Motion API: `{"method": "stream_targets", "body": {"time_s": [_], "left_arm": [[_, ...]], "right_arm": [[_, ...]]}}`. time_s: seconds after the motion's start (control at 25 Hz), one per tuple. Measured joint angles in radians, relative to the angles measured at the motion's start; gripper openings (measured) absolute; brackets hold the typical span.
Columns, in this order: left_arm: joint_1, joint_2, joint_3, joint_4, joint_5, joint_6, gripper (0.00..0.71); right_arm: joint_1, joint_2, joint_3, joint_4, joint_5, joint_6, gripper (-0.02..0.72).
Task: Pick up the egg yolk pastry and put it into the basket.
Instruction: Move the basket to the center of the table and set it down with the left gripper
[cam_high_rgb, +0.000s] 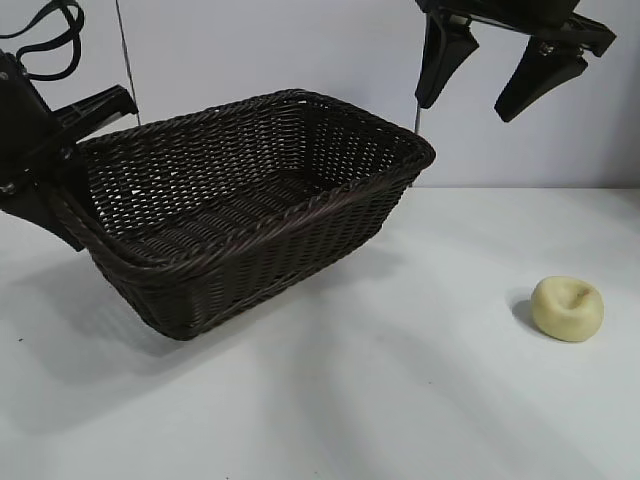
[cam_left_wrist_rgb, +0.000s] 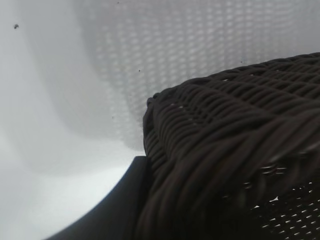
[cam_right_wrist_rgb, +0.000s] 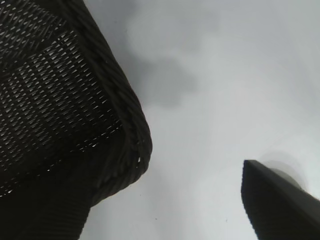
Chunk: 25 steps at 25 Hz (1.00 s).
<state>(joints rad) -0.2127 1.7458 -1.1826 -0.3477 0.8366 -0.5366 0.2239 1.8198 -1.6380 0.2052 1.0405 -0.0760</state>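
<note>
The egg yolk pastry (cam_high_rgb: 567, 308), a small pale-yellow ball with a dimple, lies on the white table at the right, well apart from the basket. The dark brown wicker basket (cam_high_rgb: 250, 200) sits tilted at the left and centre. My left gripper (cam_high_rgb: 62, 185) is shut on the basket's left rim; the left wrist view shows one finger (cam_left_wrist_rgb: 120, 205) pressed against the braided rim (cam_left_wrist_rgb: 225, 150). My right gripper (cam_high_rgb: 465, 108) hangs open and empty high above the table, beside the basket's right corner (cam_right_wrist_rgb: 125, 150) and up and left of the pastry.
The white table (cam_high_rgb: 400, 400) stretches bare between the basket and the pastry and along the front. A pale wall stands behind. One right finger (cam_right_wrist_rgb: 280, 205) shows in the right wrist view partly covering the pastry, the other in front of the basket.
</note>
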Motion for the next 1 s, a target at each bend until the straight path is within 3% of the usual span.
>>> {"method": "stream_targets", "body": {"time_s": [0.16, 0.6, 0.8, 1.0], "left_arm": [[0.021, 0.051, -0.083, 0.004, 0.068, 0.152, 0.121], [0.021, 0.251, -0.34, 0.013, 0.282, 0.495, 0.121], [0.021, 0.353, -0.478, 0.016, 0.362, 0.556, 0.121], [0.019, 0.439, -0.613, 0.016, 0.368, 0.569, 0.121]], "right_arm": [[0.0, 0.0, 0.0, 0.0, 0.002, 0.0, 0.591], [0.0, 0.0, 0.0, 0.0, 0.007, 0.0, 0.591], [0.0, 0.0, 0.0, 0.0, 0.007, 0.0, 0.591], [0.0, 0.0, 0.0, 0.001, 0.007, 0.0, 0.591]]}}
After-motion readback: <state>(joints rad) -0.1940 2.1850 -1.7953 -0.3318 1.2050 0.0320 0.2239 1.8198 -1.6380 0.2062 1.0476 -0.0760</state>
